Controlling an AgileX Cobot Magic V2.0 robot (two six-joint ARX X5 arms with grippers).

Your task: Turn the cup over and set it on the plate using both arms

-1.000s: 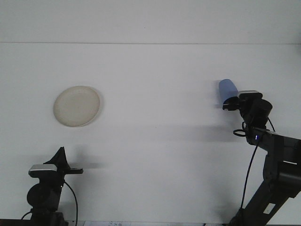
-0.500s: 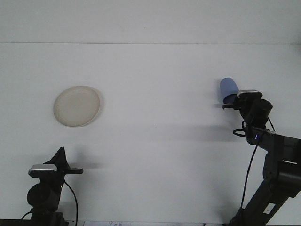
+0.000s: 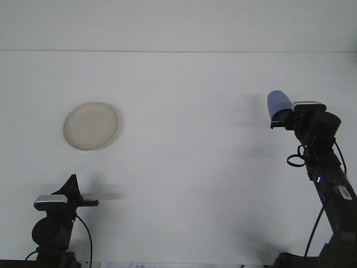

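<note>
I saw a plain white bench point(image 3: 184, 167), with a cream plate point(image 3: 91, 125) lying flat toward its left side.

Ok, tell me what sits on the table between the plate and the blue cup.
Nothing. In the front view, the white table is bare between the plate and the blue cup in the right pincer.

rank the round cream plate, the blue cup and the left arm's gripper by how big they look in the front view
1 and 2. Round cream plate and left arm's gripper look about alike, so I won't rank them: the gripper sits much nearer the camera.
3. Blue cup looks by far the smallest, and the right gripper hides part of the cup.
</note>
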